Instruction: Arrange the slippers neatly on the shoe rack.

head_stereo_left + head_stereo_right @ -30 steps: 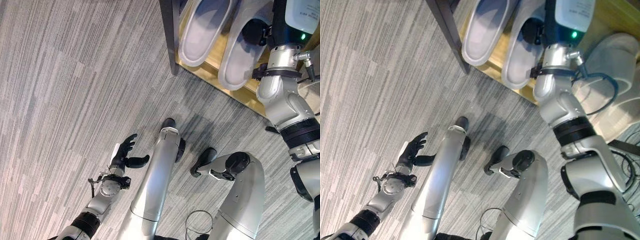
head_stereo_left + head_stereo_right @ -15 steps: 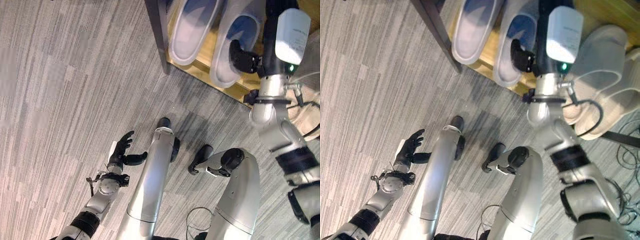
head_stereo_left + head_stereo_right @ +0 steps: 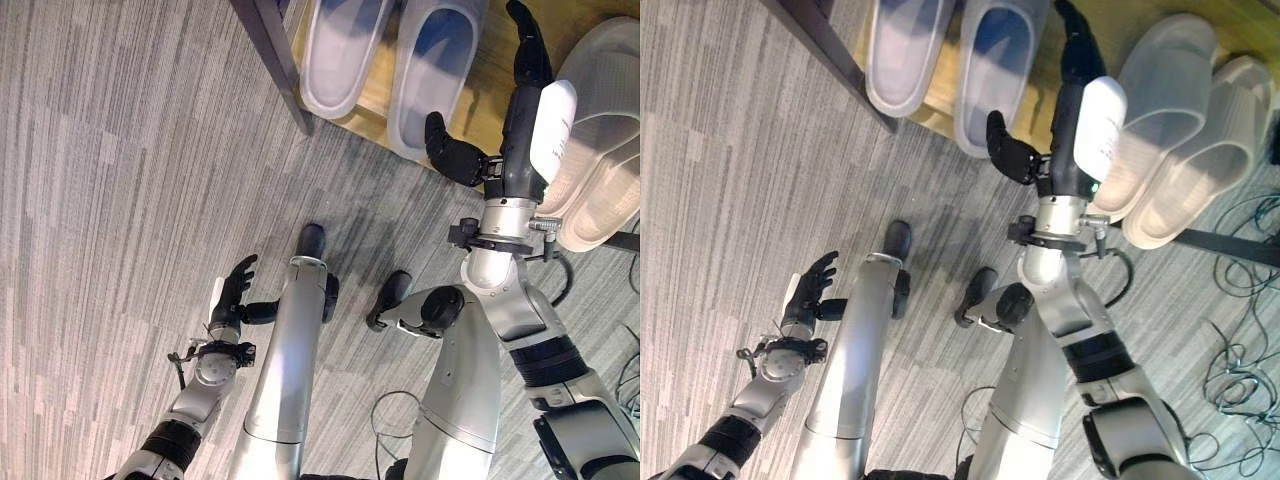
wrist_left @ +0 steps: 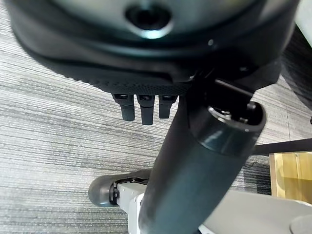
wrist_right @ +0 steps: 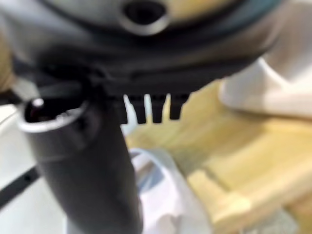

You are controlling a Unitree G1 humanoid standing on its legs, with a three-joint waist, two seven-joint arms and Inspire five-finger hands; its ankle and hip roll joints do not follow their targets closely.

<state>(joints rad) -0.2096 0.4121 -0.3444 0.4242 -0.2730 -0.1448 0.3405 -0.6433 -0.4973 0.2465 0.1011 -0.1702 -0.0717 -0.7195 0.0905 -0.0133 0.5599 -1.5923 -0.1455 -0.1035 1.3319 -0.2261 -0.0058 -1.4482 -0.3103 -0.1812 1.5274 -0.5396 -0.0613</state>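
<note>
Your left hand (image 3: 232, 298) hangs low over the carpet (image 3: 120, 180), fingers relaxed, holding nothing. Next come the two grey slippers (image 3: 432, 55) on the shoe rack (image 3: 480, 100), then your right hand (image 3: 520, 70), fingers straight, empty. Beside it lie two beige slippers (image 3: 1180, 150). They look light, soft foam; grip the strap arch.

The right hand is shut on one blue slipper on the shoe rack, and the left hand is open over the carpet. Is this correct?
Not quite. The right hand is open and holds nothing, beside the blue slippers on the shoe rack, as the right eye view shows. The left hand is indeed open over the carpet.
</note>
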